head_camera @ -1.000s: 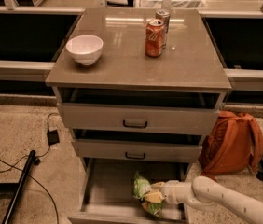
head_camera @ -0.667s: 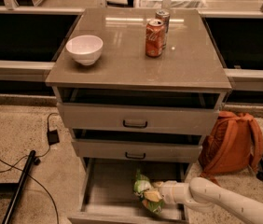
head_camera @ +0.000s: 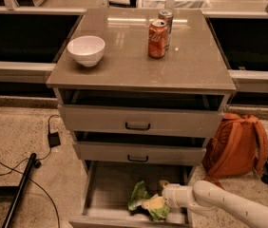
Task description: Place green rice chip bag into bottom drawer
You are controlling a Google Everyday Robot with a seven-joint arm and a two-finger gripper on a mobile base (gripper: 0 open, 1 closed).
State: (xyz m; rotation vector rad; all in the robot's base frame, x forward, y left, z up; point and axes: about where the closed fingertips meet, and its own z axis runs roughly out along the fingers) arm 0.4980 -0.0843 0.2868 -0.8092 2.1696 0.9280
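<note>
Speckled flooring surrounded a grey-beige cabinet [head_camera: 138, 72] whose lowest tray stood pulled out. Down inside that bottom drawer [head_camera: 106, 189], the gripper [head_camera: 161, 202] sat at the front right, its tip buried in the crumpled green rice chip bag [head_camera: 141, 199]. It stood wide open, no longer clamping the foil. The bag lay just left of the gripper, on or barely above the drawer floor, inside the walls.

Judging by that, the release was the step in hand. It would go best with the bag settled flat on the floor, clear of the front wall, followed by a straight withdrawal so no foil snagged and dragged out.

The white arm [head_camera: 219, 204] reached in low from the right, nearly level, its forearm crossing the drawer's right wall. Beyond the arm, further right, leaned an orange backpack [head_camera: 236, 148]. Well above, on top of the cabinet, stood a red can [head_camera: 157, 31] and a white bowl [head_camera: 86, 50].
</note>
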